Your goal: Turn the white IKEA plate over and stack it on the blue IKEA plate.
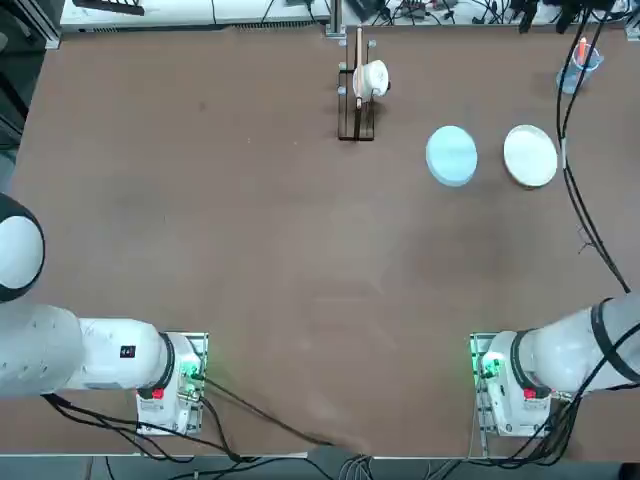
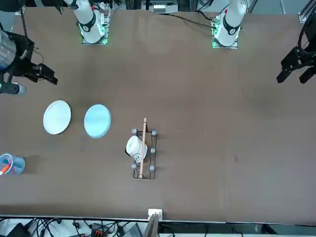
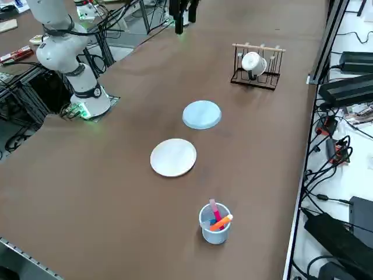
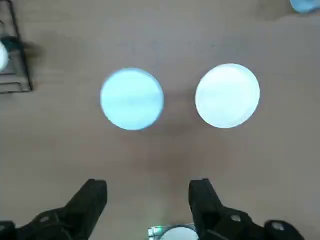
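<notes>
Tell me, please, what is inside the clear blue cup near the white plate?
The clear blue cup holds an orange and a pink marker-like stick; their lower ends are obscured inside.

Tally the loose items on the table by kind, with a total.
Plates: 2, the white IKEA plate and the blue IKEA plate, lying side by side, apart.
Cups: 2, a white cup on the rack, a clear blue-tinted cup holding markers.
Racks: 1, a wire rack.
Total: 5.
The right gripper hangs open above the table, holding nothing.
</notes>
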{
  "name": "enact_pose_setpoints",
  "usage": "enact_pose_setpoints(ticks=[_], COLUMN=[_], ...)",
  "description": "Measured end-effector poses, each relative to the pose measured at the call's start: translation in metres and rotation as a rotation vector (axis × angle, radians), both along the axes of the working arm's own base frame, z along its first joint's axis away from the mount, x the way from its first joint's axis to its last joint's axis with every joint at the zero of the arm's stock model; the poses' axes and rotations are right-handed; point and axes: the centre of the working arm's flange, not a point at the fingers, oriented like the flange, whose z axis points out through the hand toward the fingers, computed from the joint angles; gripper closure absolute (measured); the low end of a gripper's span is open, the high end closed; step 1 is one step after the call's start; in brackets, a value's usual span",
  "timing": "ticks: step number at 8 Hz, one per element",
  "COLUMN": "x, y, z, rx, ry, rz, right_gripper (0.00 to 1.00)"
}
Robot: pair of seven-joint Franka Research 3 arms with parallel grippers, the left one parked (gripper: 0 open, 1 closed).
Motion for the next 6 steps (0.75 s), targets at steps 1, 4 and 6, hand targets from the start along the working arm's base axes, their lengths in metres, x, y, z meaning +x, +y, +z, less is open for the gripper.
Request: enact_pose_setpoints(ticks=[1,4,6], x=[0.005,0.009,-0.014], y=[-0.007,-0.028,-0.071], z=[-0.033,-0.162,-0.247], rx=[-0.024,-0.037,-0.024], ry=[0.030,0.014,-0.031], rz=[0.009,0.003,-0.013], right_gripper=[0.00,0.00,0.00])
